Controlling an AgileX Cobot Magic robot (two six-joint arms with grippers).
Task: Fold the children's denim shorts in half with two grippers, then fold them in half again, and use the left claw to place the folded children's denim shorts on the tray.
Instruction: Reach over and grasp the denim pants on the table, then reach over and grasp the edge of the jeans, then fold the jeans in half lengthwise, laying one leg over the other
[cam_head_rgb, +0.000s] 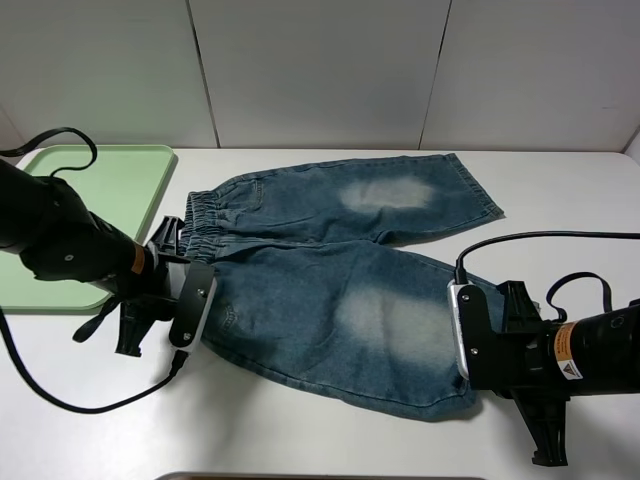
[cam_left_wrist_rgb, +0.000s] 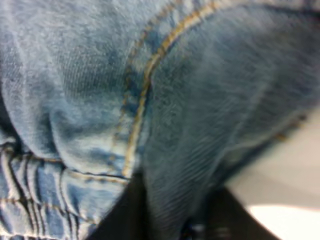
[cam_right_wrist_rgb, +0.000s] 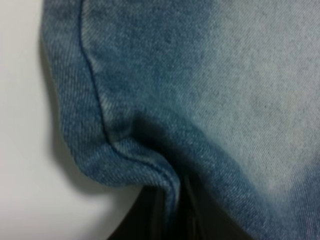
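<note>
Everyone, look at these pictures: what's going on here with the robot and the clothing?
Small blue-washed denim shorts lie spread flat on the white table, not yet folded. The left gripper grips the nearer leg's side close to the gathered elastic waistband, and the right gripper grips the same leg at its hem; both wrist views show denim bunched between dark fingers. The flat pale green plastic tray sits at the table's far left, apart from the shorts.

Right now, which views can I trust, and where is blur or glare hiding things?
Exterior high: sharp, evenly lit, no glare, the shorts clear. Left wrist: denim fills a soft frame, stitching still readable, table blown out white. Right wrist: blurriest, hem smeared, deep shadow where the fold is pinched.
</note>
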